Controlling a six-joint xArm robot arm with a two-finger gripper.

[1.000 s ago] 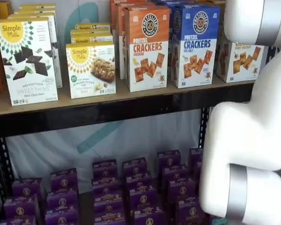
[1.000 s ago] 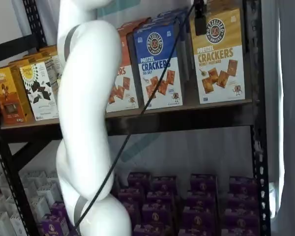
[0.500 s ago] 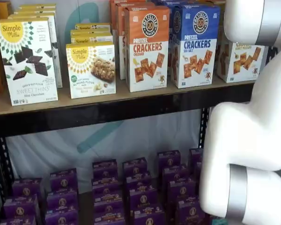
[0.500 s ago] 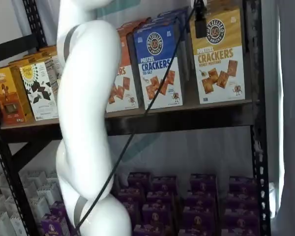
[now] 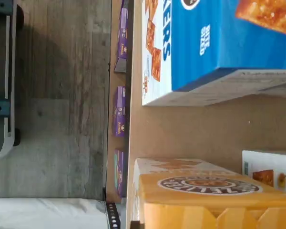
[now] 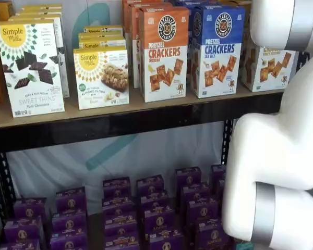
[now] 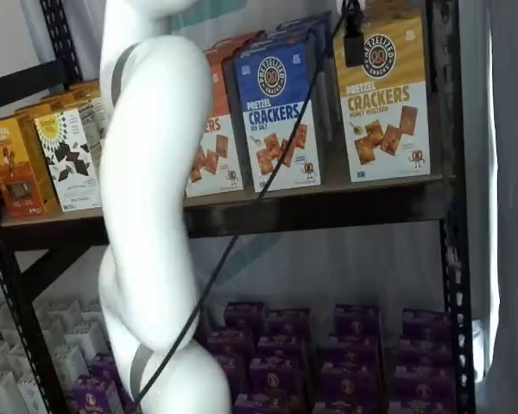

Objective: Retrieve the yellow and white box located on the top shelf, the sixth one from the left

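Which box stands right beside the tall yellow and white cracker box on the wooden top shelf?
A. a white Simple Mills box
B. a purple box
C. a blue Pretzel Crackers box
C: in a shelf view the blue Pretzel Crackers box is the direct neighbour of the tall yellow and white cracker box on the wooden top shelf.

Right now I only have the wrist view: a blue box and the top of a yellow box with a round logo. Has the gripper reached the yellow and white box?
Observer: In a shelf view the gripper hangs from the top edge, in front of the upper part of the yellow and white box. I cannot tell whether it is open or shut.
Operator: Is the box lifted?
Observer: No. It stands upright on the top shelf, between the blue box and the black upright.
Operator: Does any other view help?
Observer: Little. There the white arm hides the box's upper part, and only its white lower front shows.
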